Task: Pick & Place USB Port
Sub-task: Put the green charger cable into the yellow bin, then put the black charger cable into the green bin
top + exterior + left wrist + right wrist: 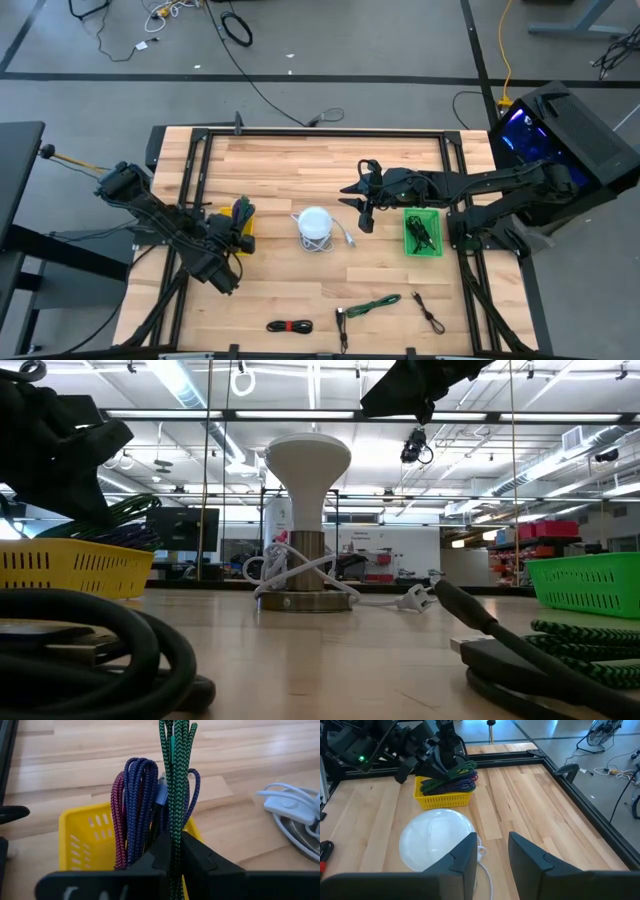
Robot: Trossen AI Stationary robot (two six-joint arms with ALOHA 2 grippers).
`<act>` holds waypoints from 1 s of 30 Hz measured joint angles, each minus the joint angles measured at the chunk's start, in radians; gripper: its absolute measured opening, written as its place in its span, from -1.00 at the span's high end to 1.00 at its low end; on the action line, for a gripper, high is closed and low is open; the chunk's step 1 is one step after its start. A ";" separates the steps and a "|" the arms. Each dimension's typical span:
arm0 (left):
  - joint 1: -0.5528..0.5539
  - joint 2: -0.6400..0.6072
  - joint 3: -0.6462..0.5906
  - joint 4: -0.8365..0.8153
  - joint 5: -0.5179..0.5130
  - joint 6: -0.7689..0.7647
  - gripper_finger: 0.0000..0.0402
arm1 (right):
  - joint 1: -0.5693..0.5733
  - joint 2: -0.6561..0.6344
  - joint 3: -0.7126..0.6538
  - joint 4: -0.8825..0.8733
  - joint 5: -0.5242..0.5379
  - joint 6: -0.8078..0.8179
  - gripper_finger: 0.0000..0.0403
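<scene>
My left gripper hovers over the yellow basket on the table's left side, shut on a coiled green braided cable. Purple-blue and red braided cables stand bundled in that basket. My right gripper is open in the air near the table's middle, just right of the white dome lamp, and touches nothing. The green basket on the right holds a black cable. My left gripper pinches the green cable's coil between its two fingers, several strands together. The fingers slant down from above at the basket's near side. In the right wrist view the coil reaches out from the fingers and lies over the cables in the basket.
The lamp stands on its metal base with a white cord and plug beside it. Near the table's front edge lie a red-and-black cable, a green cable and a black cable. A black frame rims the table.
</scene>
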 joint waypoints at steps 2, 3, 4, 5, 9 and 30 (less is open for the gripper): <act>0.000 0.000 0.000 0.000 0.013 0.015 0.77 | 0.000 0.000 0.000 0.000 0.000 0.000 0.45; 0.000 0.000 0.000 0.004 0.023 0.023 0.74 | 0.000 0.000 0.000 0.000 0.000 0.000 0.45; 0.000 0.000 0.000 0.005 0.037 0.037 0.71 | 0.000 0.000 0.000 0.000 0.000 0.000 0.45; 0.000 0.000 0.000 0.006 0.053 0.044 0.67 | 0.000 0.000 0.000 0.000 0.000 0.000 0.45; 0.000 0.000 0.000 0.005 0.080 0.044 0.56 | 0.000 0.000 0.000 0.001 0.000 0.000 0.45; 0.041 0.000 0.183 -0.221 -0.264 0.357 -0.01 | 0.000 0.000 0.000 -0.019 0.000 0.021 0.45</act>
